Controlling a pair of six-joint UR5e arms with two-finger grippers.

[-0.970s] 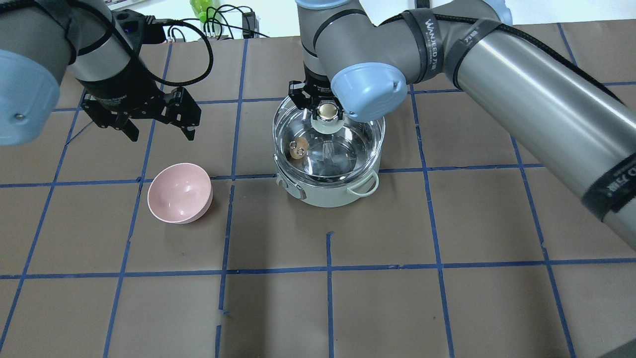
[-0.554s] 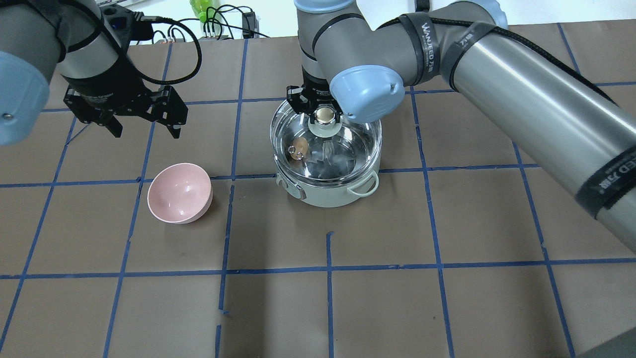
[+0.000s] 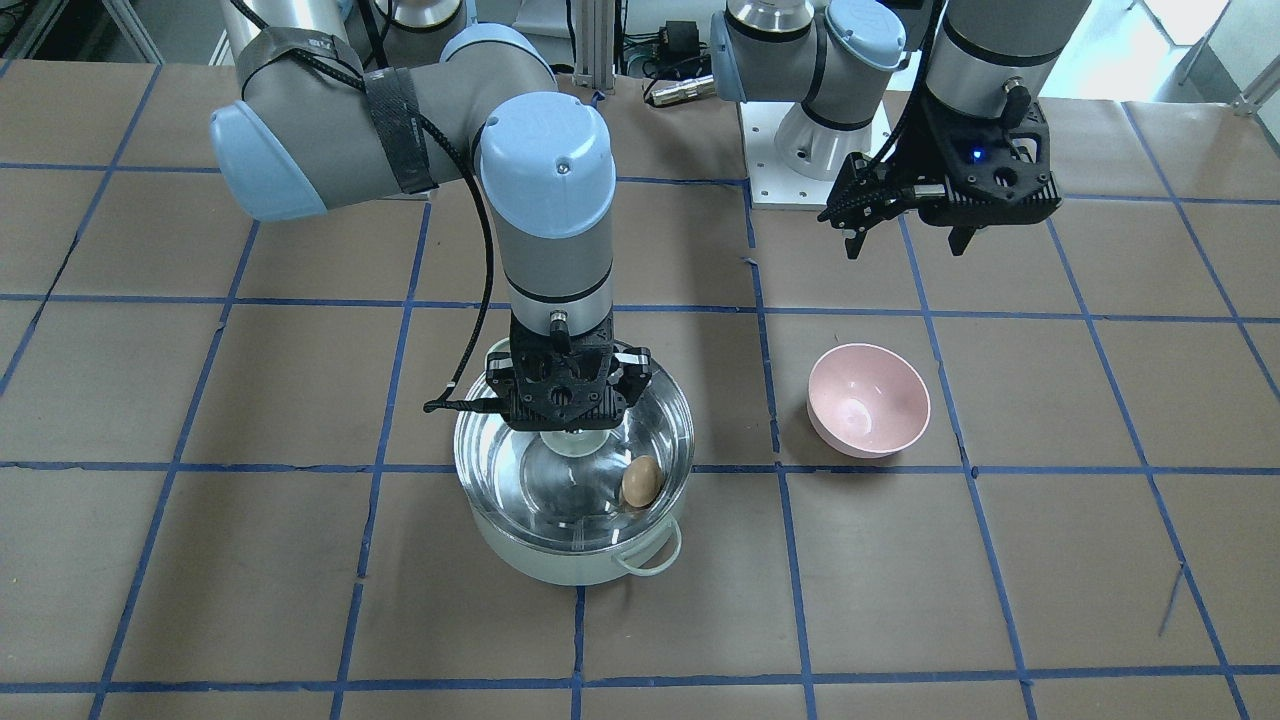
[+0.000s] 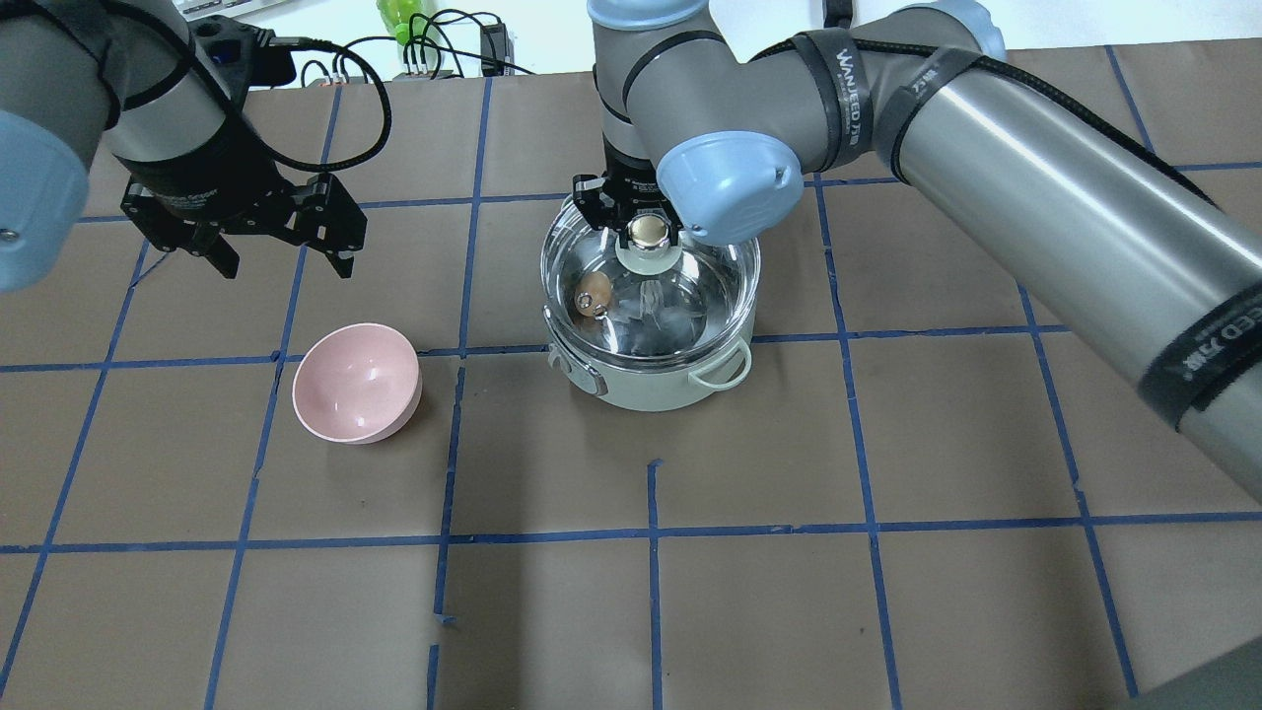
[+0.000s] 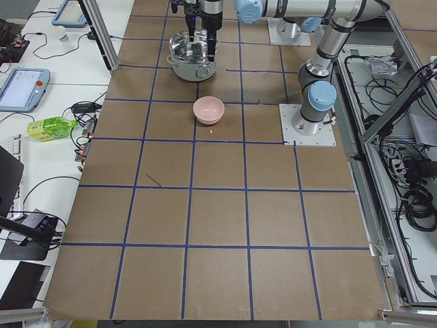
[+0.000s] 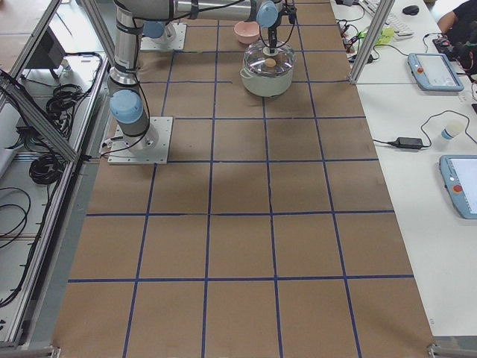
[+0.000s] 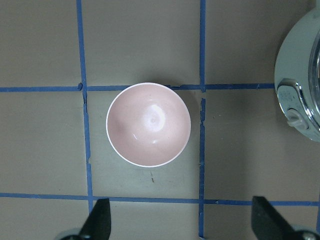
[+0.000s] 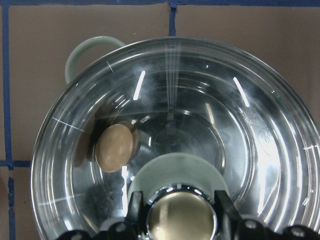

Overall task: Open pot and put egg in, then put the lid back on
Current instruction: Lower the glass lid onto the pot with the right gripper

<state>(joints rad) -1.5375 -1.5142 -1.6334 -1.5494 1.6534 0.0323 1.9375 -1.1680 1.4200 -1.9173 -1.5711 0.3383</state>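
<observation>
The mint-green pot point(image 4: 651, 390) stands mid-table and also shows in the front view point(image 3: 560, 565). The tan egg point(image 4: 594, 294) lies inside it, seen through the glass in the front view point(image 3: 641, 481) and the right wrist view point(image 8: 114, 148). The clear glass lid point(image 4: 700, 286) sits over the pot's opening; I cannot tell whether it rests on the rim. My right gripper point(image 4: 646, 230) is shut on the lid's knob point(image 8: 182, 216). My left gripper point(image 4: 286, 264) is open and empty, high above the table behind the pink bowl point(image 4: 357, 383).
The pink bowl point(image 3: 868, 400) is empty and stands to the left of the pot in the overhead view, directly under the left wrist camera point(image 7: 148, 124). Cables and a green bottle point(image 4: 399, 18) lie beyond the table's far edge. Blue tape lines grid the brown table.
My left gripper has moved left, away from the pot, still open. My right gripper with the lid has stayed over the pot with only a slight shift.
</observation>
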